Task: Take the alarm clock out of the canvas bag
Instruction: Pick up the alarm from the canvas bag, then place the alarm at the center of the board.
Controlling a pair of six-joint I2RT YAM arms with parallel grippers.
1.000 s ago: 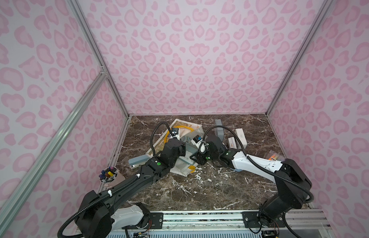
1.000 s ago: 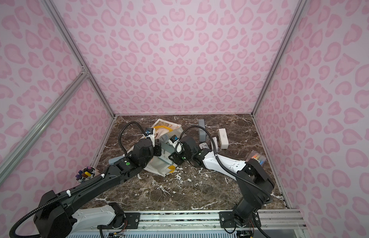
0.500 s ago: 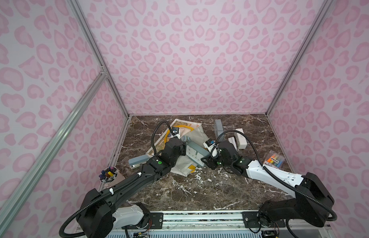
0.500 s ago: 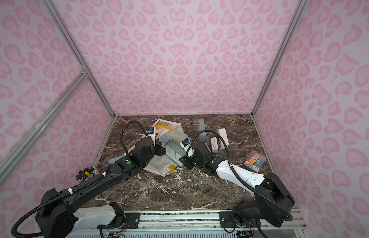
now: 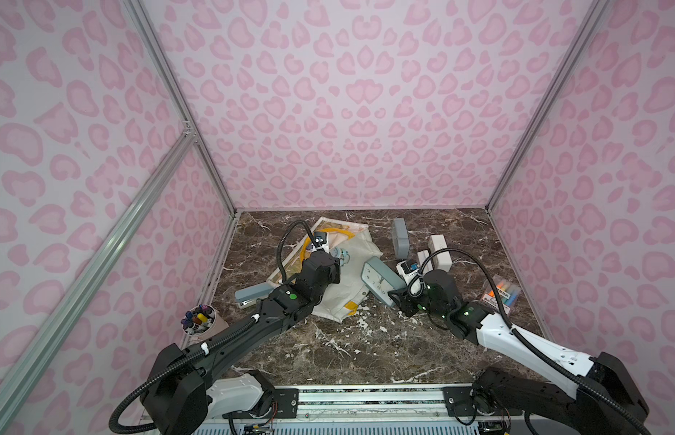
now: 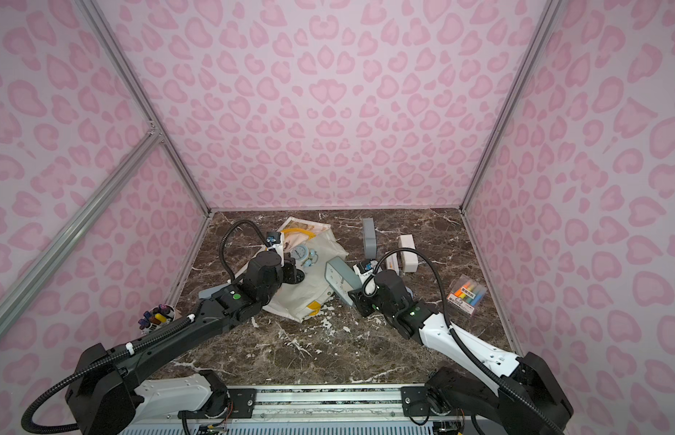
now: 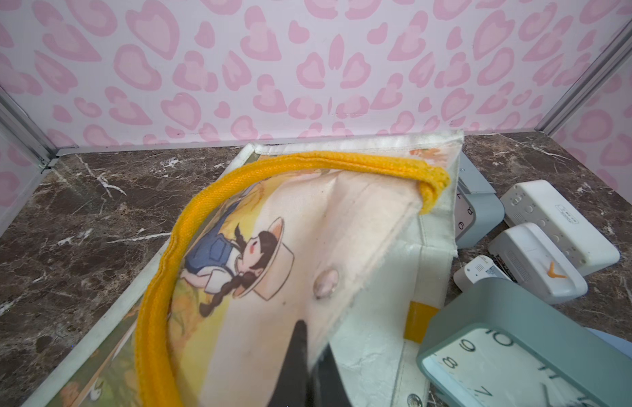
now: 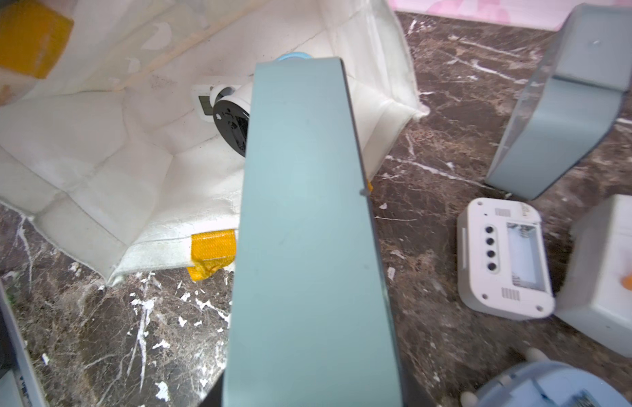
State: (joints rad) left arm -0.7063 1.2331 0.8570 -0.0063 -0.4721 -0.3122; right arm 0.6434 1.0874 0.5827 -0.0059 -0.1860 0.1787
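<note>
Left wrist view: left fingers (image 7: pixel 297 347) are together, pinching a raised fold of the canvas bag (image 7: pixel 346 211). Only their dark tips show, blurred, at the frame edge. The yellow strap handle (image 7: pixel 187 225) arcs over the printed panel. The bag's mouth cannot be made out from here.

Right wrist view: the alarm clock (image 8: pixel 307 229), a teal square case, is seen edge-on and fills the middle of the frame, hiding the fingers that hold it. Behind it a round black-and-white object (image 8: pixel 230 123) lies on the white canvas, half covered; I cannot tell what it is.

Both top views: the alarm clock is outside the bag, just beside its rim, tilted with the white dial up. Its lower end sits in the right fingers (image 5: pixel 400 302), which are clamped on it, though the contact itself is masked by the wrist housing. The bag lies crumpled on the counter (image 5: pixel 366 350), partly under the left arm. In a top view a blue twin-bell clock (image 6: pixel 304 254) rests on the canvas. A second teal clock (image 5: pixel 400 237) and white clocks (image 5: pixel 439 252) stand behind, crossed by a cable.
</note>
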